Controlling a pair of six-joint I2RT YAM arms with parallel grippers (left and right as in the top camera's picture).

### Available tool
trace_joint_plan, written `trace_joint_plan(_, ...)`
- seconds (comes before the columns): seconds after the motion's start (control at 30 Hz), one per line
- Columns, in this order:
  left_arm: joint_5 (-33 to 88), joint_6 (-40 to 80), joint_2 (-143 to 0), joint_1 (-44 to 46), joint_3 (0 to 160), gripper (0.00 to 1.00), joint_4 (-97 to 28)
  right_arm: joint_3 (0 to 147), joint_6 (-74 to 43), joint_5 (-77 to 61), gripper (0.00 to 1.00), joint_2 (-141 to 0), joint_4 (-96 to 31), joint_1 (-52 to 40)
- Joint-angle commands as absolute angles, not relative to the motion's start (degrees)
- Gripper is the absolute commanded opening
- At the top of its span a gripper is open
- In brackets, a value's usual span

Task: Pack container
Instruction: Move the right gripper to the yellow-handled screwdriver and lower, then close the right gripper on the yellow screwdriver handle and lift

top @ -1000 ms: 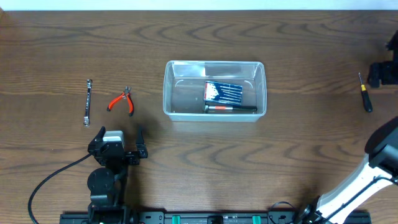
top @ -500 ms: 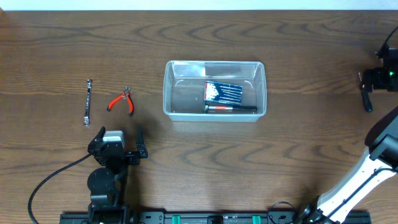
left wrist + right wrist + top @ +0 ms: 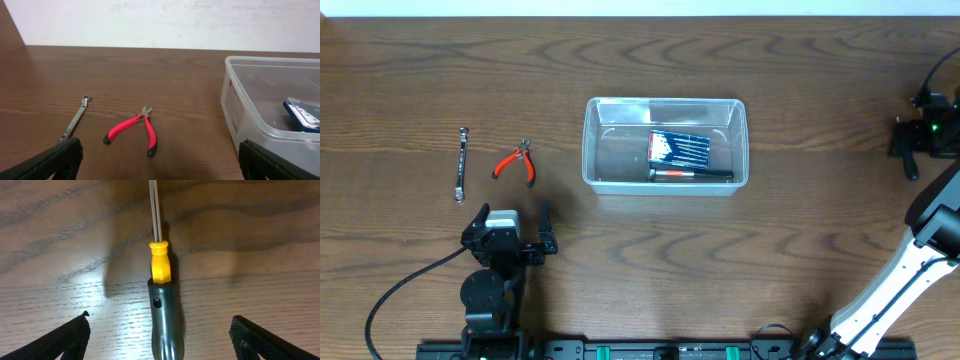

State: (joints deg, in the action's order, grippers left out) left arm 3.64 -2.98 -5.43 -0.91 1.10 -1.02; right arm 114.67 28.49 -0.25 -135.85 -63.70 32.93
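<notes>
The clear plastic container (image 3: 590, 150) stands mid-table, holding a blue box (image 3: 678, 148) and a dark pen with a red band (image 3: 690, 174). It also shows in the left wrist view (image 3: 240, 120). My right gripper (image 3: 918, 140) is open at the far right, over a screwdriver (image 3: 911, 168). In the right wrist view its black handle and yellow collar (image 3: 161, 295) lie between my open fingers (image 3: 162, 337), untouched. My left gripper (image 3: 514, 214) is open and empty near the front left. Red pliers (image 3: 516, 162) and a small wrench (image 3: 461, 164) lie beyond it.
In the left wrist view the pliers (image 3: 135, 131) and wrench (image 3: 75, 119) lie on the brown wood table, left of the container. The table's back edge meets a white wall. The right arm's white link runs along the right edge (image 3: 910, 280).
My right gripper has shifted a little toward the front and now covers the screwdriver's shaft. The left arm and the other tools have not moved.
</notes>
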Motion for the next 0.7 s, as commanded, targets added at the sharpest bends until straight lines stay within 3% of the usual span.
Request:
trace_joint_plan(0.0,3.6,-2.7,-5.48,-0.93,0.27,0.98,-1.02,114.52,26.98,-0.43,0.91,-137.67,-63.55,33.34)
trace_joint_plan(0.47,3.6,-2.68,-5.48,-0.93,0.27,0.98,-0.99,114.52,25.71,-0.91,0.9,-140.75,-63.42,33.23)
trace_joint_plan(0.67,3.6,-2.68,-5.48,-0.93,0.27,0.98,-0.99,114.52,25.69,-1.17,0.8,-140.75,-63.22,33.26)
